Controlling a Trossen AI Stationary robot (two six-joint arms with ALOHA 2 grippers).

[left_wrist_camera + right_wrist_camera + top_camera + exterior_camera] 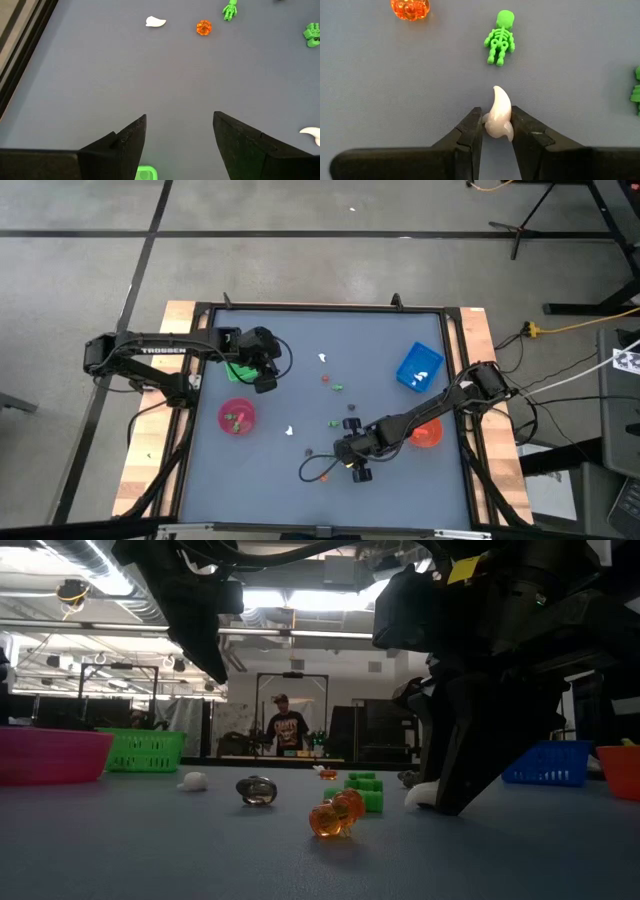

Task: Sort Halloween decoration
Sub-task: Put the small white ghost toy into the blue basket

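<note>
Sorting is partly done: the right gripper (496,125) has its jaws clamped on a white ghost (499,119), the left gripper (180,135) jaws gape empty, and several figures remain on the tabletop (300,390).

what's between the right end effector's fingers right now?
A small white ghost figure sits pinched between the right end effector's fingers; its tip pokes out past them. The right wrist view shows it. Beyond lies bare table up to the green skeleton.

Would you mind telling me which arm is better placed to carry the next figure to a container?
The right: its jaws already pinch the white ghost, while the left gripper hangs open and empty near the green tray.
</note>
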